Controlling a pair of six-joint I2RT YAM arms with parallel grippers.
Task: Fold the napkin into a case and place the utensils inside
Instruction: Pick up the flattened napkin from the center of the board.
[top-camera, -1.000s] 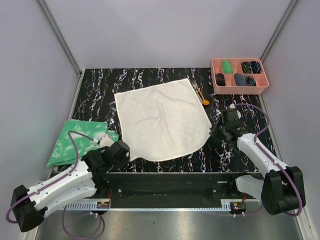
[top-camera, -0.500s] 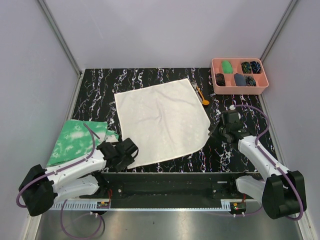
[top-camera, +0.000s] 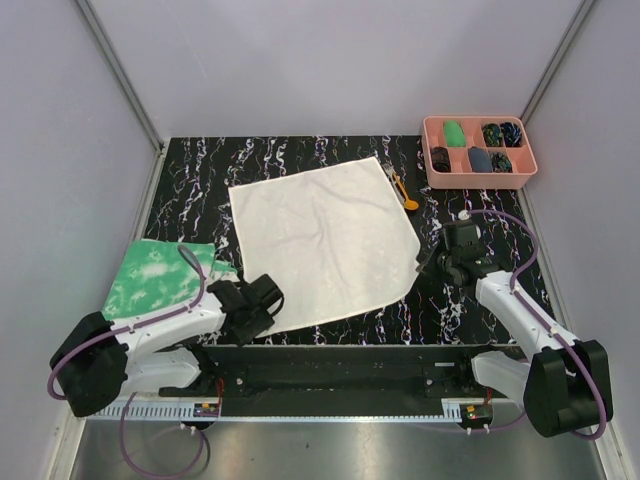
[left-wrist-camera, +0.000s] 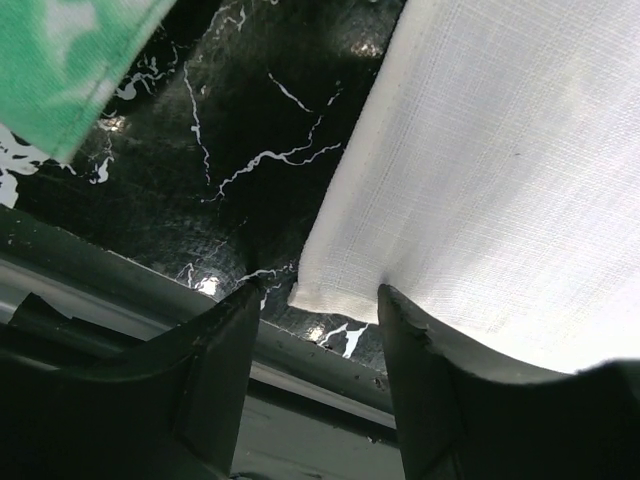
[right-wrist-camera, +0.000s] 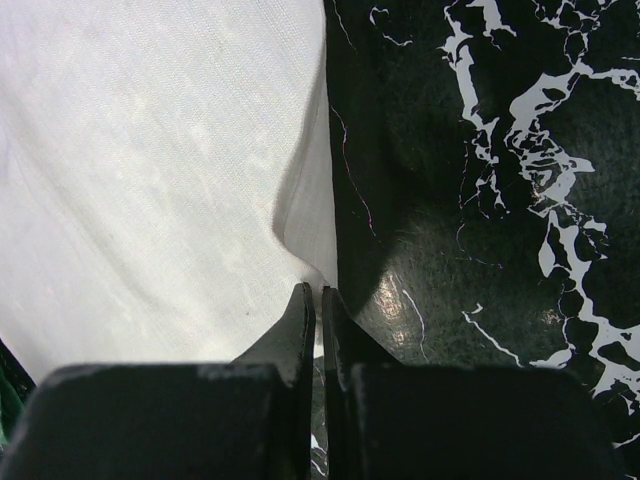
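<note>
**Top view.** Found the napkin (top-camera: 325, 240) spread flat and unfolded on the bench (top-camera: 200, 165), lying between the two grippers. Located the left gripper (top-camera: 262, 305) at the napkin's near-left corner, low over the bench. Noted a green cloth (top-camera: 150, 282) just to that gripper's left, apart from the napkin. Located the right gripper (top-camera: 432, 262) at the napkin's right corner, meeting its edge. Spotted the utensils (top-camera: 402, 188), a fork and an orange spoon, well beyond the right gripper on bare bench, just beside the napkin's far-right corner and not on the cloth. Logged a pink tray (top-camera: 480, 146) farther beyond the right gripper at the bench's far corner, with small dark and green items in its compartments.

**Left wrist view.** Confirmed the gripper open: fingers (left-wrist-camera: 215, 360) set apart, napkin corner lying flat between the tips, unclamped. Could not tell whether either finger touches the cloth. Saw the green cloth's corner ahead and to the left, with bare marbled bench between it and the napkin.

**Right wrist view.** Confirmed the gripper closed: fingers (right-wrist-camera: 290, 330) pressed together with only a hairline slit, pinching the napkin's edge. Noted a small pleat of cloth drawn up to the tips. Saw the rest of the napkin ahead and to the left, bare bench ahead and to the right.
</note>
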